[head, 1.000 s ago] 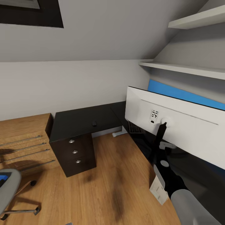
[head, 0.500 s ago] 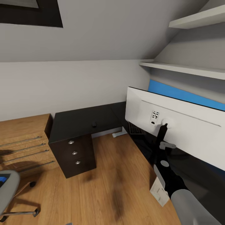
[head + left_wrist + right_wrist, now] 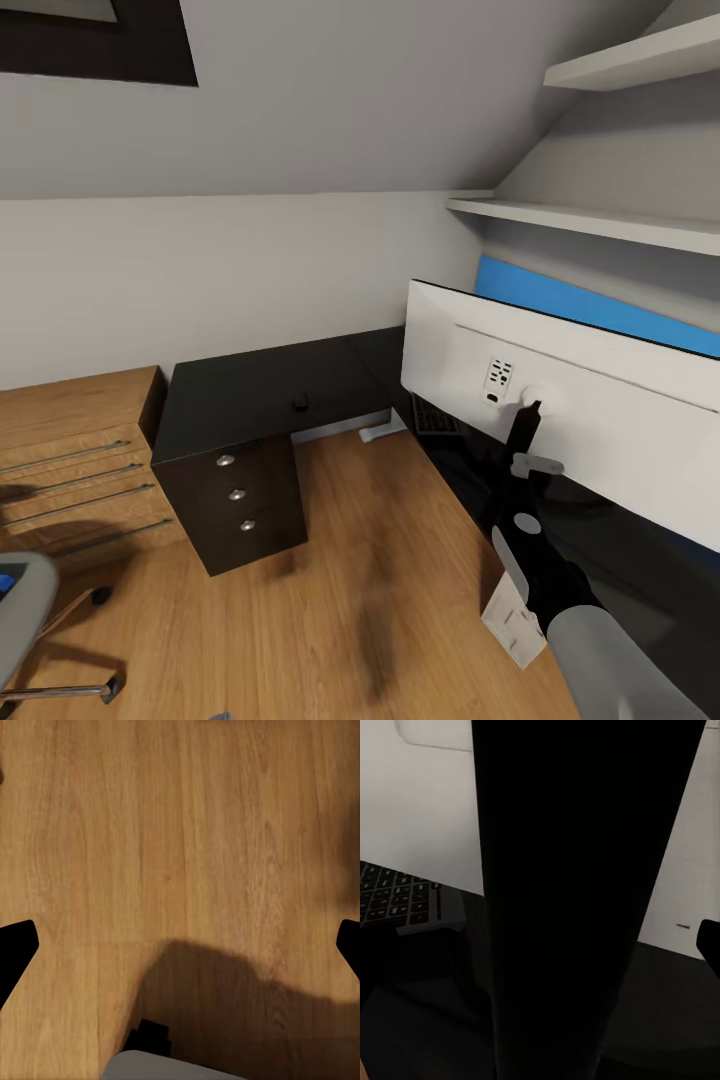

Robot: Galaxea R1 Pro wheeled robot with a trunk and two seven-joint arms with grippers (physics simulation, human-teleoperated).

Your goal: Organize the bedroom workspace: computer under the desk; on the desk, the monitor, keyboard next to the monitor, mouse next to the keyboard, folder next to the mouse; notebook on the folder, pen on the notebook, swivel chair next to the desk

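The right tool (image 3: 527,478) is at the slim black stand (image 3: 577,900) of the monitor (image 3: 590,400), with the stand running between its fingers; whether it is clamped on the stand or only around it cannot be told. The monitor's white back faces the camera, and it stands on the right wing of the glossy black bench (image 3: 260,385). Just beyond its lower edge lies the keyboard (image 3: 397,900), flat on the same top. A small dark object (image 3: 299,402) rests on the far wing, above the three-drawer unit (image 3: 240,495), whose drawers are all shut. The left tool (image 3: 180,945) hangs with fingers spread over bare wooden floor (image 3: 187,832). The swivel chair (image 3: 25,610) stands well apart from the bench, with a sliver of blue folder (image 3: 8,581) on its seat.
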